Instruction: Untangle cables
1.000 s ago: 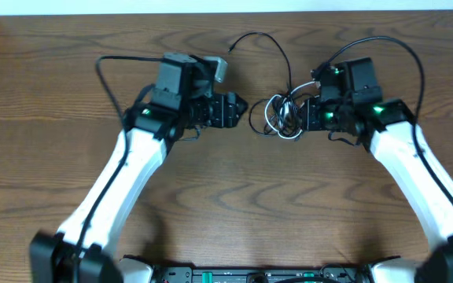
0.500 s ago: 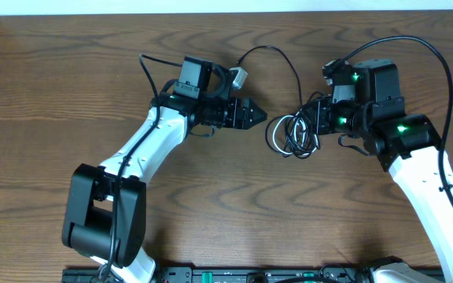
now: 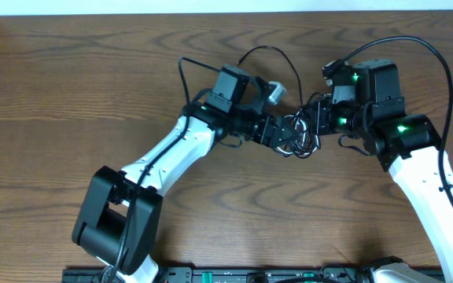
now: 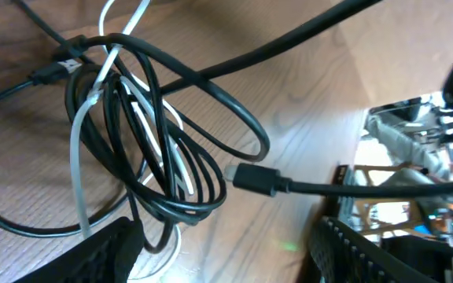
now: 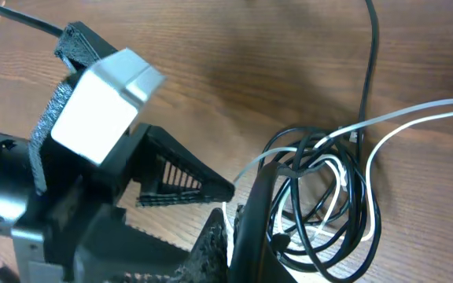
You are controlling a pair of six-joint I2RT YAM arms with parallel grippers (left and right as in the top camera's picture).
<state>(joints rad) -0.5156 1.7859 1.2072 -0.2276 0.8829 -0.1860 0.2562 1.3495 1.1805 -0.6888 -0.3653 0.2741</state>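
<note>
The cables (image 3: 299, 135) are a knot of thin black loops with one whitish cord, held up above the wooden table between the two arms. One black strand (image 3: 270, 49) arcs away to the far side. My left gripper (image 3: 280, 135) is open, and its fingers reach into the left edge of the knot. In the left wrist view (image 4: 226, 263) the loops (image 4: 156, 149) and a black plug (image 4: 254, 179) lie just ahead of its spread fingers. My right gripper (image 3: 314, 119) is shut on the knot's right side. It also shows in the right wrist view (image 5: 246, 244), beside the loops (image 5: 329, 212).
The brown wooden table (image 3: 69, 86) runs to a white strip at the back. The right arm's own thick black wire (image 3: 431, 55) loops above it. The left wrist's white camera box (image 5: 104, 94) sits close to the right gripper.
My left arm has swung right and its open gripper has reached the knot. My right gripper first rose a little, then stayed still.
</note>
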